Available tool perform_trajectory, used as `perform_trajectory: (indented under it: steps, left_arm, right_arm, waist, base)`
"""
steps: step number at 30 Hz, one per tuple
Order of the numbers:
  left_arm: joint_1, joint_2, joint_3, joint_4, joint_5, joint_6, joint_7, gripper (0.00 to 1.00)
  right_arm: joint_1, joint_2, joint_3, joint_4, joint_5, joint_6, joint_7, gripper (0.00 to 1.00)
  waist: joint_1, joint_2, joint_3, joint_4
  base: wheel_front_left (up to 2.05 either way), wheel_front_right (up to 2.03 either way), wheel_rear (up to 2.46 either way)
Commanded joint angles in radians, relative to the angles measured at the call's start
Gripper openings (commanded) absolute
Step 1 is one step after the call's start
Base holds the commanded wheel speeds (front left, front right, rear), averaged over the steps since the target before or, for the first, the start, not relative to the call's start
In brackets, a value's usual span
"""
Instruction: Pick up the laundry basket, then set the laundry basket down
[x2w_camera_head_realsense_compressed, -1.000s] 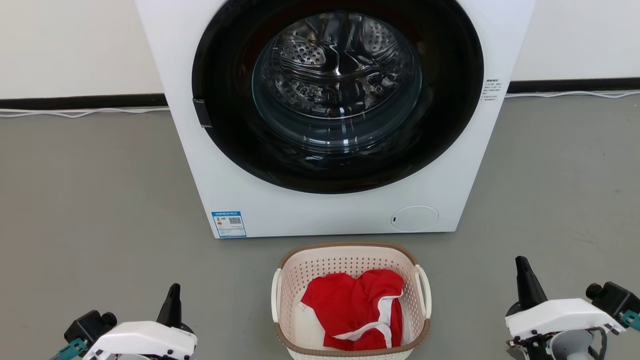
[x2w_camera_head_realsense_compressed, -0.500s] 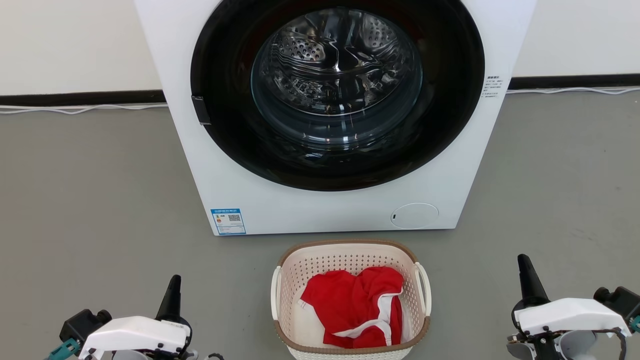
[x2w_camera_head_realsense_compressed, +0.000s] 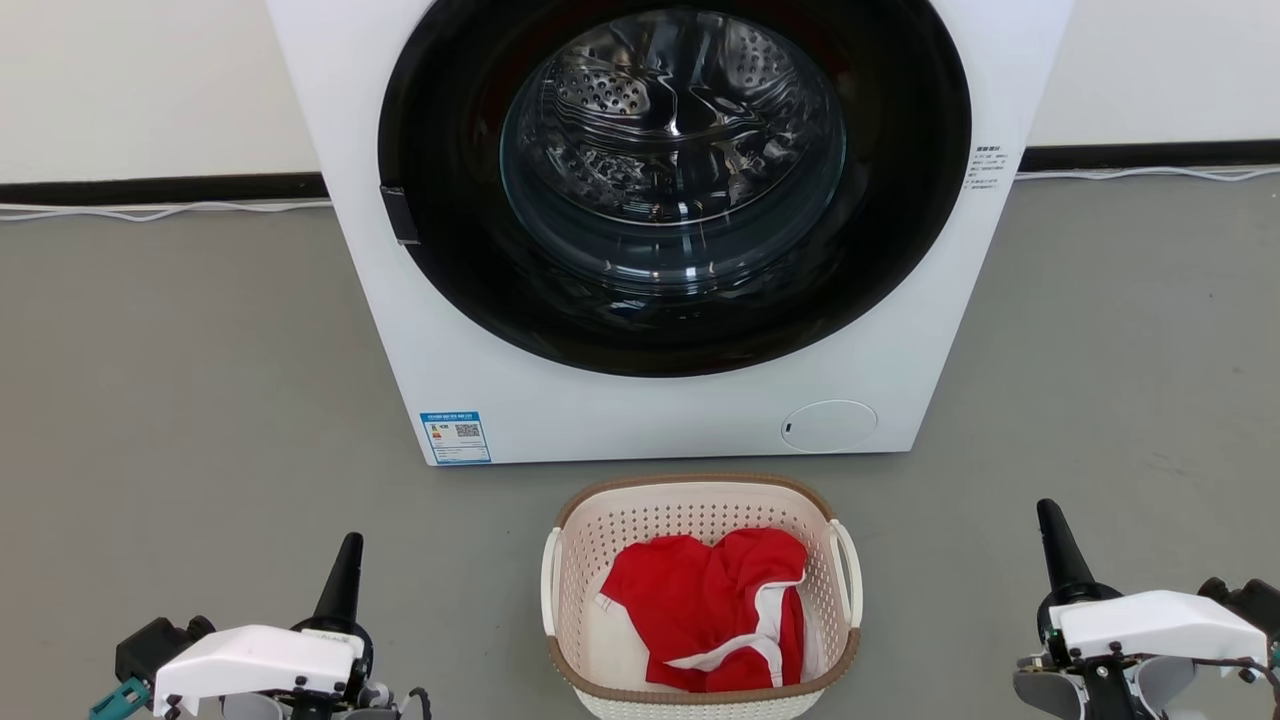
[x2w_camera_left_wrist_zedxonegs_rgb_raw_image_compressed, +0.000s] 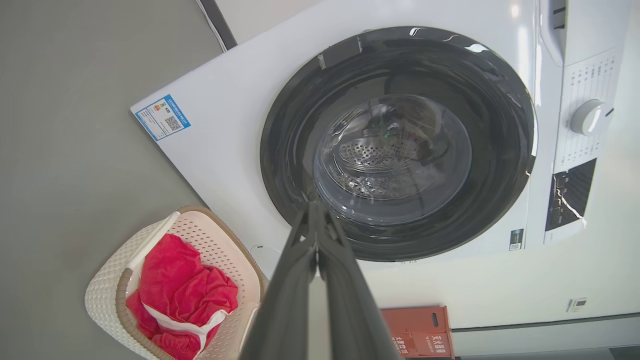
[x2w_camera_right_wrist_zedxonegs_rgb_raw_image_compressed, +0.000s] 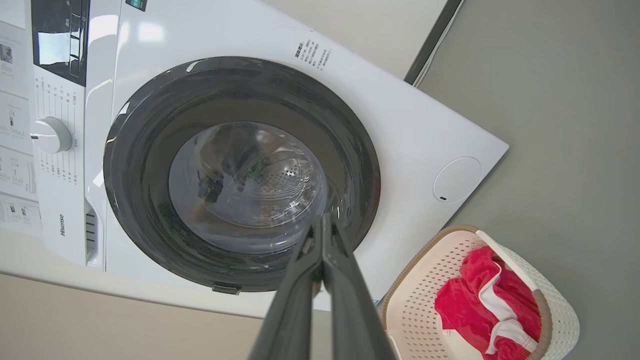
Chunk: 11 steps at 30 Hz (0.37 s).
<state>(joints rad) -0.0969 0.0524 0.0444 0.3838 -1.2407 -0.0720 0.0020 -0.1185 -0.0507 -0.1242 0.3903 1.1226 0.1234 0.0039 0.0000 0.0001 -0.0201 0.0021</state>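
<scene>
The laundry basket (x2w_camera_head_realsense_compressed: 690, 510) is cream-white and perforated with a brown rim and white side handles. It stands on the grey floor in front of the washer, holding a red and white garment (x2w_camera_head_realsense_compressed: 715, 610). It also appears at lower left in the left wrist view as the laundry basket (x2w_camera_left_wrist_zedxonegs_rgb_raw_image_compressed: 107, 295) and at lower right in the right wrist view as the laundry basket (x2w_camera_right_wrist_zedxonegs_rgb_raw_image_compressed: 560, 305). My left gripper (x2w_camera_head_realsense_compressed: 348, 550) is shut and empty, well to the basket's left. My right gripper (x2w_camera_head_realsense_compressed: 1048, 515) is shut and empty, well to its right. Both point toward the washer.
A white front-loading washer (x2w_camera_head_realsense_compressed: 640, 420) with a dark round glass door (x2w_camera_head_realsense_compressed: 675, 180) stands just behind the basket. A white cable (x2w_camera_head_realsense_compressed: 150, 212) runs along the black baseboard. A red crate (x2w_camera_left_wrist_zedxonegs_rgb_raw_image_compressed: 417, 332) sits by the wall beyond the washer. Grey floor (x2w_camera_head_realsense_compressed: 200, 400) spreads on both sides.
The head view has shifted slightly, so washer and basket sit a little higher in the picture. Both grippers stay shut at the sides, apart from the basket.
</scene>
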Motion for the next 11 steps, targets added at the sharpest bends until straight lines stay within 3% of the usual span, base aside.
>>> perform_trajectory:
  steps: [1,11]
  left_arm:
    - [-0.020,0.008,0.027,-0.039,-0.029,-0.014,0.012,0.00]
    - [-0.018,0.005,0.040,-0.068,-0.128,-0.027,0.041,0.00]
  right_arm:
    - [-0.012,-0.003,0.014,-0.041,0.040,0.005,0.012,0.00]
    - [-0.006,-0.002,0.013,-0.071,0.171,0.006,0.041,0.00]
  waist:
    - [0.0000,-0.0001,0.001,0.000]
    - [0.0000,-0.0001,0.008,-0.001]
  base:
    - [0.00,0.00,0.00]
    - [0.00,0.00,0.00]
